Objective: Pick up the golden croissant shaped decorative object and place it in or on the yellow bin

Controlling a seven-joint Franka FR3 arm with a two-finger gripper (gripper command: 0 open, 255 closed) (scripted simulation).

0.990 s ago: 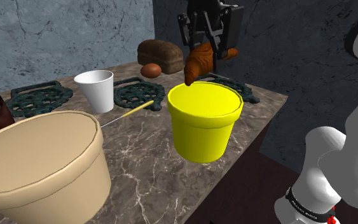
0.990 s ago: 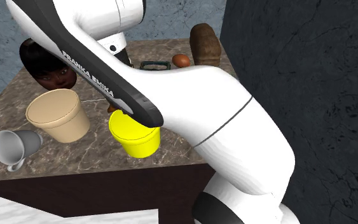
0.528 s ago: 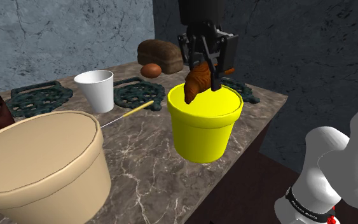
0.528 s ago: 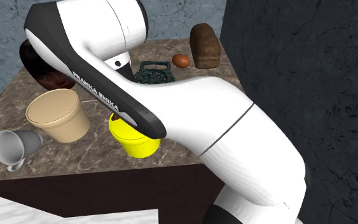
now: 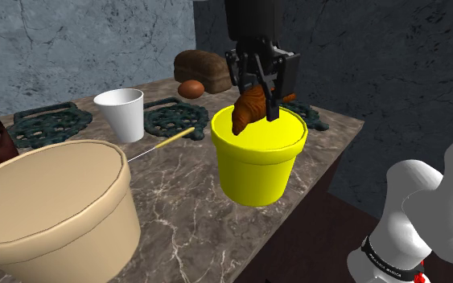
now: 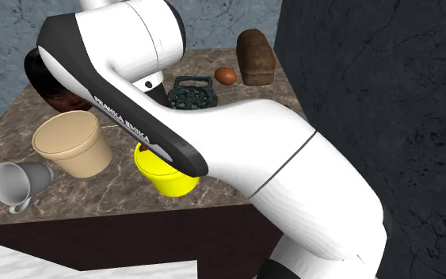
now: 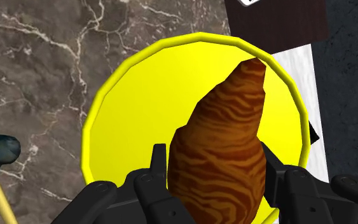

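The golden-brown croissant (image 5: 249, 110) hangs tip-down just above the mouth of the yellow bin (image 5: 258, 158), clasped by my black gripper (image 5: 257, 103). In the wrist view the striped croissant (image 7: 222, 149) sits between both fingers (image 7: 155, 167), with the yellow bin (image 7: 126, 102) directly below it on the marble counter. In the second exterior view my white arm covers part of the yellow bin (image 6: 164, 176).
A large tan pot (image 5: 51, 205) stands at the shoulder view's lower left, a white cup (image 5: 121, 113) behind it. Dark trivets (image 5: 49, 122), a yellow-handled tool (image 5: 164, 142), an egg (image 5: 191, 88) and a bread loaf (image 5: 203, 68) lie farther back. The counter edge (image 5: 313, 177) drops off beside the bin.
The gripper has come down with the croissant, from well above the bin to just over its rim. The bin and other objects have not moved.
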